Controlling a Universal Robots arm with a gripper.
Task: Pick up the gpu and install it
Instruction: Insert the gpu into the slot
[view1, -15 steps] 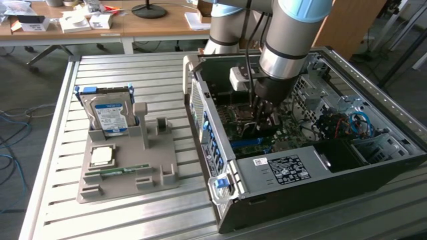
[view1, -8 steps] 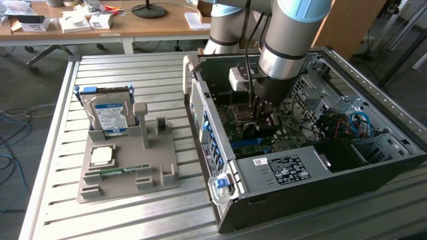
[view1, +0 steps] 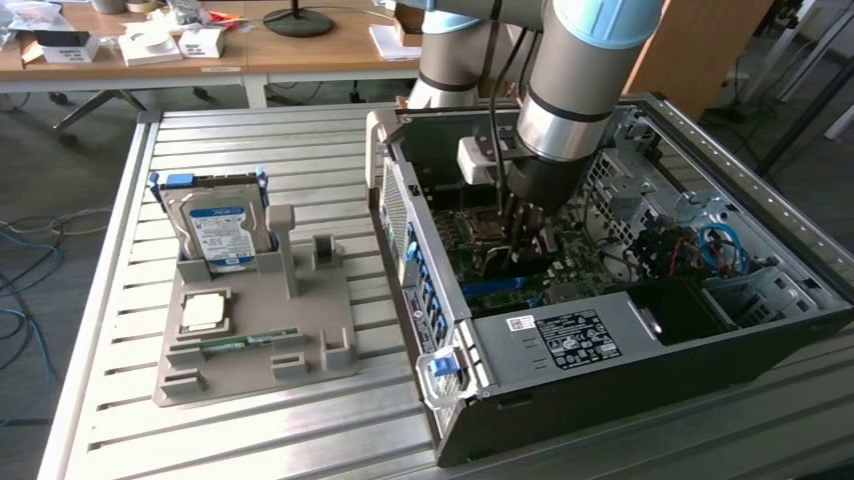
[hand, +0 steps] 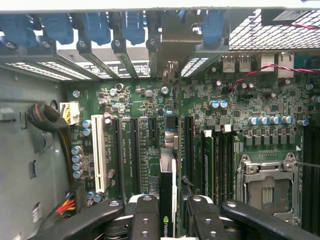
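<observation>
A slatted metal table (view1: 267, 430) carries everything here, with wooden desks (view1: 307, 50) behind it strewn with small boxes. On the exterior view's right lies an open computer case (view1: 534, 420), side panel off, its walls standing up all round the motherboard (hand: 200, 100). The arm (view1: 581, 80) reaches straight down into that well, so it has the case's rim on every side and a boxy labelled power supply (view1: 574, 338) just beside it.

The gripper (hand: 170, 207) has its fingers (hand: 145, 215) closed partway onto the gpu (hand: 167, 195) – the card stands on edge between them, a thin dark strip with a green logo, pinched from both faces. It hangs over the row of dark expansion slots, between the long white slot (hand: 100, 155) and the memory slots next to the bare processor socket (hand: 265, 187). Whether its edge has gone into a slot I cannot tell. Blue latches (hand: 95, 27) line the case's rear wall beyond the card.

On the exterior view's left, well apart from the case, sits a grey holder (view1: 254, 375) – a hard drive (view1: 220, 230) upright at its far end, a processor chip (view1: 203, 312) flat in a recess, a RAM stick (view1: 247, 342) lying near it. A strip of bare slats runs between the holder and the case.
</observation>
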